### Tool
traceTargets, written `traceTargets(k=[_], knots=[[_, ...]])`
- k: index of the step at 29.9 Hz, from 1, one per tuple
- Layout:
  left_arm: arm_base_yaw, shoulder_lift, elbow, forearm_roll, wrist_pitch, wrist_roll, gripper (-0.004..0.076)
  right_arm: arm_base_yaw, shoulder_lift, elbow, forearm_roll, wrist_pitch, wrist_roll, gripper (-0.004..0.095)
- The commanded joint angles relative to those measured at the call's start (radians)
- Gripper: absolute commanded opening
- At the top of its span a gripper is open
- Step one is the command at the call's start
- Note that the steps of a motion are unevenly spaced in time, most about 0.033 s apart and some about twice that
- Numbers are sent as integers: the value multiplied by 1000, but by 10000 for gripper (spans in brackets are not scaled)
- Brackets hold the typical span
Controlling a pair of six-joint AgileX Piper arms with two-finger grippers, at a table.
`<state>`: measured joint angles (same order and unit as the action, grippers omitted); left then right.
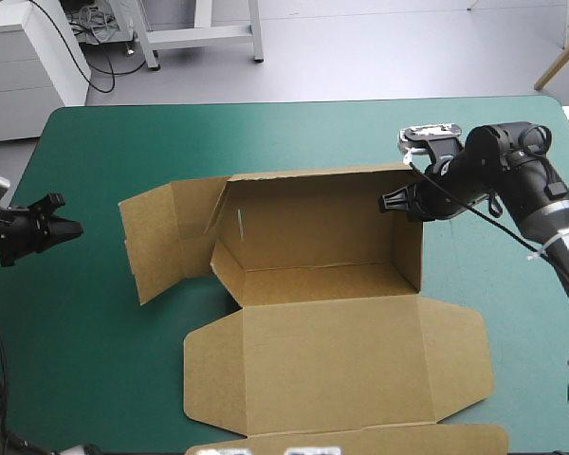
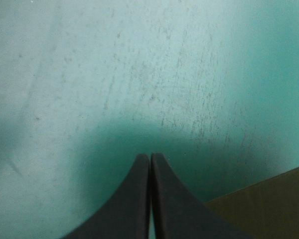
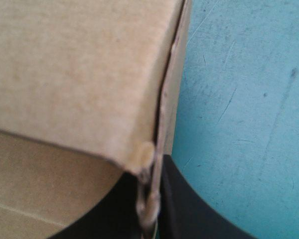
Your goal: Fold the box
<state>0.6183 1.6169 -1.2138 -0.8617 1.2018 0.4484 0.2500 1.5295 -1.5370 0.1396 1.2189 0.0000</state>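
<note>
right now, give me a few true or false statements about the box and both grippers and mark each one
1. The right gripper is shut on the box, pinching its right wall. True.
2. The left gripper holds the box's left side. False: it is shut on nothing, over the bare teal-green cover, apart from the box.
3. The lid lies flat, toward the table's near edge. True.
4. The left panel is raised and tucked in. False: it is splayed outward, away from the box.
</note>
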Motion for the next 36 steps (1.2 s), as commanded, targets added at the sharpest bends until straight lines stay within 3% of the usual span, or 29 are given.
traceTargets(k=[1, 9, 18, 27, 33, 36], knots=[[0, -48, -22, -67, 14, 4, -10, -6, -37, -7, 32, -15, 6, -18], [0, -48, -22, -67, 14, 4, -10, -6, -21, 121, 25, -39, 14, -18], [0, -48, -22, -76, 12, -13, -10, -6, 97, 120, 21, -115, -10, -18], [0, -48, -22, -76, 8, -13, -10, -6, 169, 120, 21, -259, -10, -16], [0, -48, -22, -76, 3, -13, -10, -6, 169, 86, 21, -297, -34, 99], [0, -48, -22, -76, 3, -13, -10, -6, 169, 54, 21, -295, -34, 251]])
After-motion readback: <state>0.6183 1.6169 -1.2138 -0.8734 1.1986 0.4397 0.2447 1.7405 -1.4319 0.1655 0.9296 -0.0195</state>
